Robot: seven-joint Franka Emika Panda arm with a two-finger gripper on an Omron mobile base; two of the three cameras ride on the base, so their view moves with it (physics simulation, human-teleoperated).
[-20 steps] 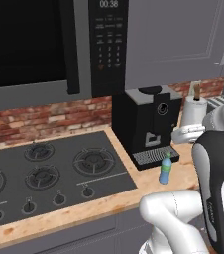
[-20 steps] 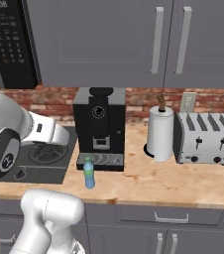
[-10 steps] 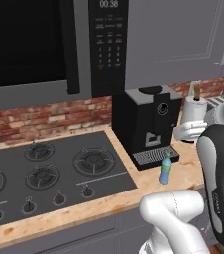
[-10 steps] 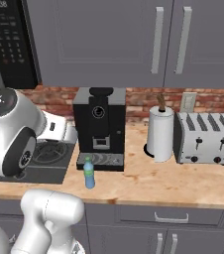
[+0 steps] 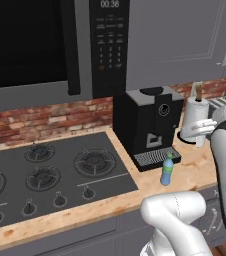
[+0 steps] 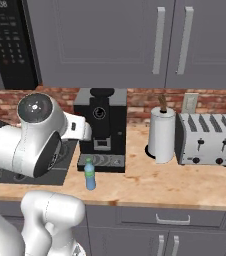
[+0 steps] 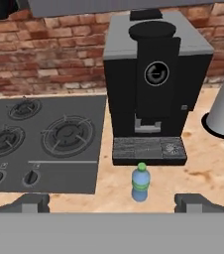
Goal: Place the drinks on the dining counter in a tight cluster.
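Blue bottle [image 7: 140, 182] stands upright on the wood worktop [image 6: 185, 182], just in front of the coffee machine [image 7: 151, 84] and beside the stove [image 5: 45, 175]. The gripper [image 7: 111, 202] is wide open and holds nothing. Its two tips sit low in the hand view, one on each side of the bottle but apart from it. Over the last second the arm has swung round, and the bottle has stayed put. That looks like the arm lining up to grab it. The bottle is not yet on the dining worktop, so the job is at an early step.
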